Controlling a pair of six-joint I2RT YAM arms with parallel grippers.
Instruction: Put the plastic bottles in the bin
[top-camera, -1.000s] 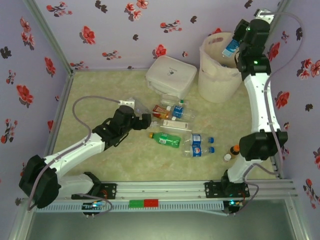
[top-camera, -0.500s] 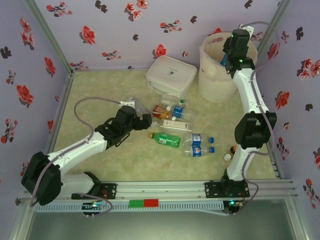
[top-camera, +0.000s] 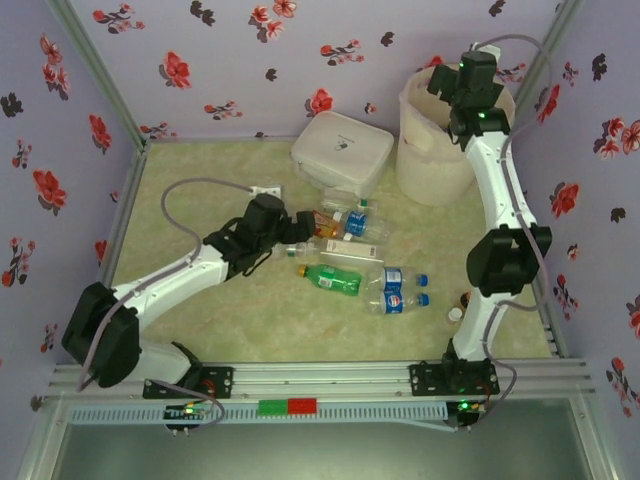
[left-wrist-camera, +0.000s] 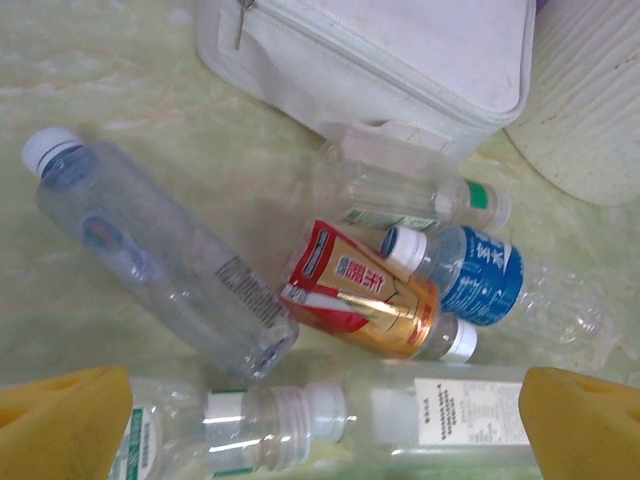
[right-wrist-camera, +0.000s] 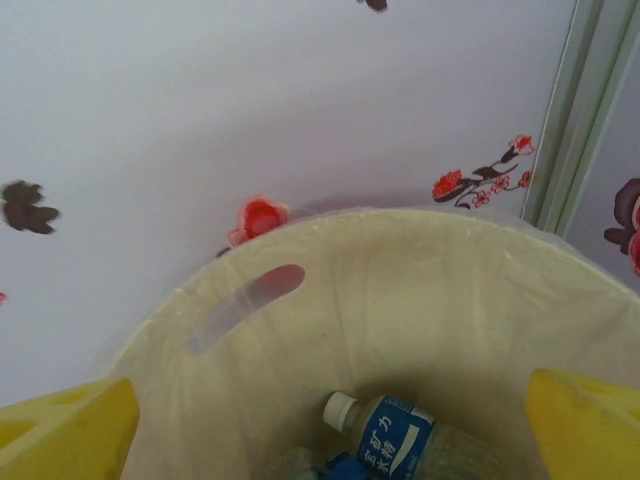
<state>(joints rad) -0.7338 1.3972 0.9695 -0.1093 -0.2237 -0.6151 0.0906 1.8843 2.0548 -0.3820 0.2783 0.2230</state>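
Left fingers spread over six bottles; right fingers spread over the bin, one blue-labelled bottle inside.

plastic, mostly glossy

the plastic bottles are clear and shiny, labels glossy. the bin looks matt cream under a thin filmy liner. the white case is smooth, the tabletop mottled with a faint sheen.

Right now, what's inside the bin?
Inside the bin lies a clear bottle with a white cap and a blue label. Whatever lies beneath it is mostly covered, and the bin's floor is cut off from view.
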